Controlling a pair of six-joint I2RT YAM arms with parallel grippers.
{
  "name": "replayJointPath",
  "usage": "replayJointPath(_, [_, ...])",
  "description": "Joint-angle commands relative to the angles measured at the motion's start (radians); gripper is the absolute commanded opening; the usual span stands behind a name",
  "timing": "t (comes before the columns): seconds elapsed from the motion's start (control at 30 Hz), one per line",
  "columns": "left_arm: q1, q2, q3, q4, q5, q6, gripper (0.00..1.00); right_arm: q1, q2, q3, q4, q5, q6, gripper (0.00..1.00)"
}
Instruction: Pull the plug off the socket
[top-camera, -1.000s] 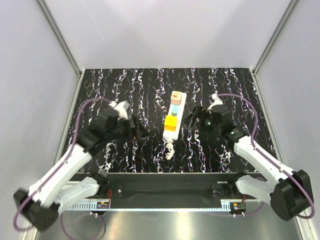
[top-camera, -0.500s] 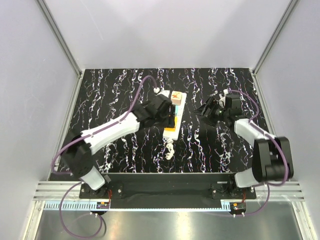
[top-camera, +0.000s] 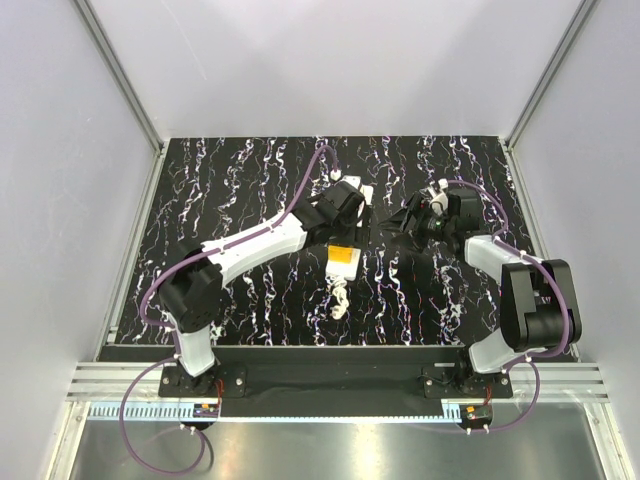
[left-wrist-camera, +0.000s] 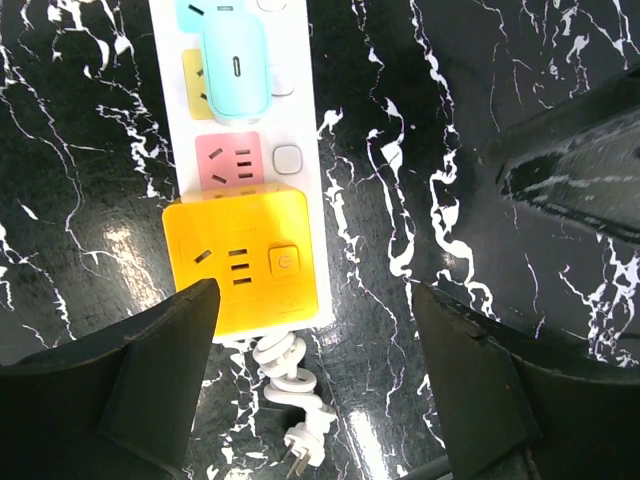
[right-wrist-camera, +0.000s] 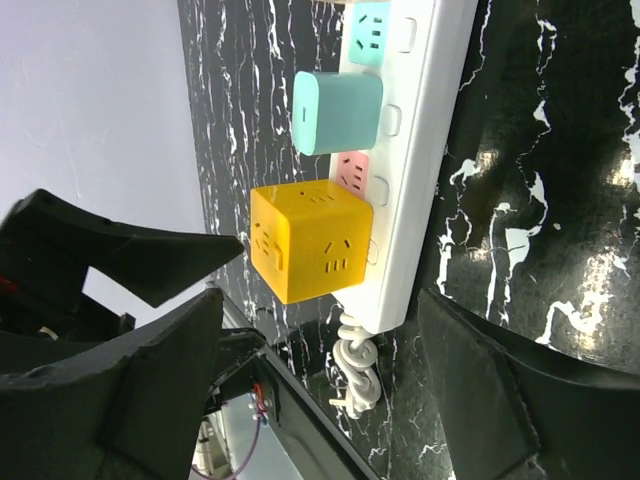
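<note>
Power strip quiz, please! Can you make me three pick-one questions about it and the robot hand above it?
1. Where on the power strip does the yellow cube sit?
A. at the end by the knotted cord
B. in the middle
C. at the end far from the cord

2. What colour is the empty outlet between the yellow cube and the teal plug?
A. green
B. pink
C. purple

3. The left hand is
A. shut on the cube
B. shut on the cord
C. open

Answers: 1 A, the cord comes out right beside the cube. 2 B, the left wrist view shows it pink. 3 C, its fingers stand wide apart and hold nothing.
</note>
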Motion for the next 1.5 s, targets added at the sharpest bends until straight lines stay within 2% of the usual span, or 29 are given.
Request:
replayJointPath(0.0, [-0.005, -0.031, 0.008, 0.033, -0.035, 0.022, 0.83, 0.004, 0.007, 0.002, -0.029, -0.013, -0.066, 0.84])
replayJointPath(0.17, [-0.005, -0.065, -0.046, 0.033, -0.057, 0.06, 0.84, 0.008, 0.028, -0.015, -0.003, -0.013, -0.103, 0.82])
replayJointPath(0.27, [-0.005, -0.076, -0.06, 0.034, -0.047, 0.096, 0.88, 0.014, 0.045, 0.003, 0.023, -0.001, -0.101, 0.81])
replayJointPath(0.3, [-0.005, -0.077, -0.061, 0.033, -0.05, 0.102, 0.94, 0.017, 0.057, 0.009, 0.032, 0.003, -0.103, 0.81])
replayJointPath(0.37, [-0.004, -0.083, -0.06, 0.03, -0.069, 0.126, 0.95, 0.026, 0.077, 0.032, 0.061, 0.008, -0.103, 0.77])
replayJointPath(0.4, [-0.004, -0.085, -0.061, 0.023, -0.076, 0.131, 0.95, 0.032, 0.103, 0.04, 0.076, -0.007, -0.1, 0.7])
replayJointPath(0.5, [0.001, -0.085, -0.066, 0.023, -0.087, 0.136, 0.95, 0.05, 0.146, 0.058, 0.142, -0.027, -0.06, 0.6])
replayJointPath(0.6, [0.004, -0.067, -0.064, 0.023, -0.07, 0.12, 0.95, 0.063, 0.194, 0.072, 0.175, -0.024, -0.066, 0.59])
replayJointPath(0.77, [0.007, -0.008, -0.032, 0.019, -0.044, 0.1, 0.95, 0.101, 0.271, 0.063, 0.323, -0.041, -0.003, 0.5])
replayJointPath(0.93, [0.009, 0.024, -0.002, 0.019, -0.018, 0.099, 0.91, 0.142, 0.28, 0.043, 0.386, -0.017, 0.014, 0.37])
replayJointPath(1.07, [0.009, 0.036, 0.009, 0.014, -0.009, 0.097, 0.88, 0.147, 0.26, 0.034, 0.33, 0.011, -0.008, 0.31])
replayJointPath(1.17, [0.009, 0.049, 0.012, 0.013, -0.004, 0.087, 0.84, 0.146, 0.26, 0.029, 0.304, 0.017, -0.018, 0.23])
replayJointPath(1.47, [0.01, 0.082, 0.011, 0.01, -0.015, 0.08, 0.72, 0.173, 0.269, 0.025, 0.297, 0.019, -0.032, 0.18])
